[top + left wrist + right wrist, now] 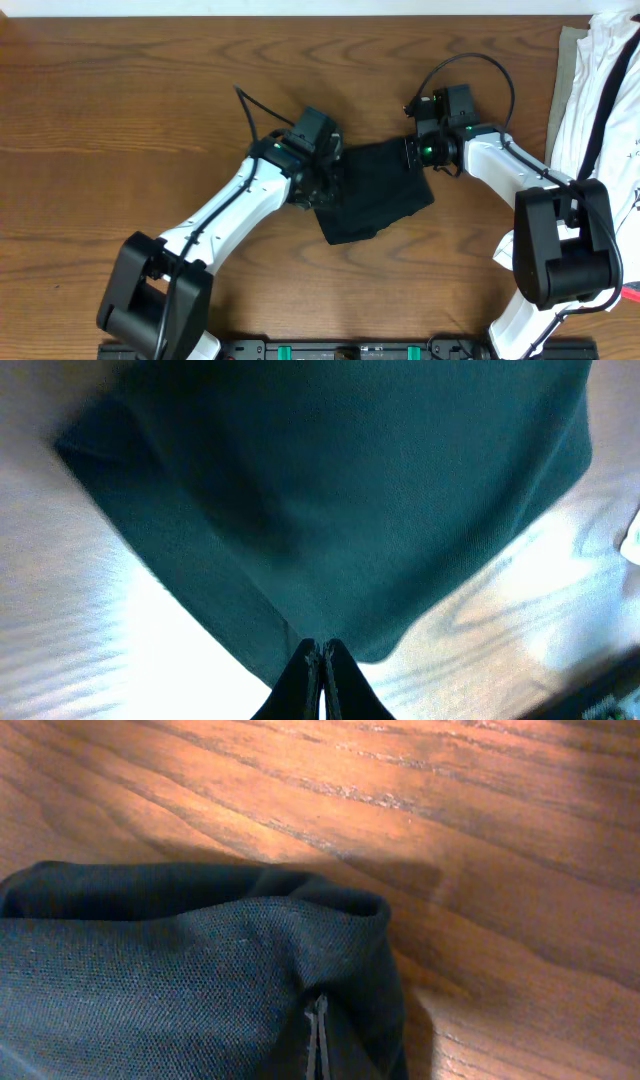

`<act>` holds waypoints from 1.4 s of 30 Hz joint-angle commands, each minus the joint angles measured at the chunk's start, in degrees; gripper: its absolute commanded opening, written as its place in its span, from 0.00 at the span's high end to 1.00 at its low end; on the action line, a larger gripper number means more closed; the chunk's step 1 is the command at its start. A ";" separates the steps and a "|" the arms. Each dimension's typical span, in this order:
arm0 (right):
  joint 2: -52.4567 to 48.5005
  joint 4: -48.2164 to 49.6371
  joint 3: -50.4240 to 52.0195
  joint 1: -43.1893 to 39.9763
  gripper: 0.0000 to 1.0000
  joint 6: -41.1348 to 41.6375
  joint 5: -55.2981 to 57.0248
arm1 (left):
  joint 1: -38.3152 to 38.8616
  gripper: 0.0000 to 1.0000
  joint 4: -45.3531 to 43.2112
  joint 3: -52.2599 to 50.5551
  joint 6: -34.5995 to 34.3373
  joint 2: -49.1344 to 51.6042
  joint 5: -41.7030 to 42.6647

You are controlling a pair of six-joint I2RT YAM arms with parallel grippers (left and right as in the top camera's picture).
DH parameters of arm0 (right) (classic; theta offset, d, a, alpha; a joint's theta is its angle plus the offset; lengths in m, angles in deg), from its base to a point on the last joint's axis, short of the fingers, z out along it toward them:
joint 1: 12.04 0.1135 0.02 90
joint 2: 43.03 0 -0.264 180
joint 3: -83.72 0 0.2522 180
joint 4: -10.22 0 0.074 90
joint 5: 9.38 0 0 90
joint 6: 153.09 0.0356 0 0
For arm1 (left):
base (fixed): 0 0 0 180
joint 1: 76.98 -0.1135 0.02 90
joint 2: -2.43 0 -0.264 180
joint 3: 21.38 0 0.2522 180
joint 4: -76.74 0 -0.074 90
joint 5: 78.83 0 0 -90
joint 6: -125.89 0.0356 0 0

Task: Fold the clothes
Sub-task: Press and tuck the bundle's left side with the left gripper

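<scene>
Overhead view, near edge of table (pixel 120 90): both arm bases sit nearer than the black garment (pixel 378 192), one to its left and one to its right

Black garment: lies on the wood roughly midway between the two arms, bunched into a rough four-sided shape, near corner pointing toward the bases. No lettering visible on it in any view

Left gripper (pixel 322 188): at the garment's left edge, above it, not touching. Left wrist view: fingers pressed together (pixel 320 658), the cloth below the tips, so closed on nothing. The garment (pixel 340 490) spreads away from the tips over the table

Right gripper (pixel 412 153): at the garment's far right corner. Right wrist view: tips closed tight (pixel 318 1025), sunk into the fabric (pixel 150 980), a raised fold of cloth just beyond them. Bare wood beyond that fold

Farther right of the garment, well apart: white garments with black straps (pixel 600 90), piled at the table's right edge
</scene>
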 commanded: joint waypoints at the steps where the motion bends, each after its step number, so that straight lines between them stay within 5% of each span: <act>1: -2.25 -0.46 0.00 -0.04 0.99 -0.26 -1.14 | 1.70 0.94 -0.09 -0.39 -0.76 0.76 3.48; 18: 5.77 -3.39 -0.81 -0.61 0.98 -0.26 -9.07 | 2.56 0.94 -1.14 0.72 -0.76 -0.22 3.58; 31: 9.64 -10.71 -0.76 -0.94 0.94 -0.28 2.89 | 2.89 0.94 -1.18 0.70 -0.79 11.41 3.63; 42: 9.62 -11.02 -0.74 -0.94 0.93 -0.26 4.37 | 4.17 0.95 -0.94 1.01 -0.74 11.23 3.65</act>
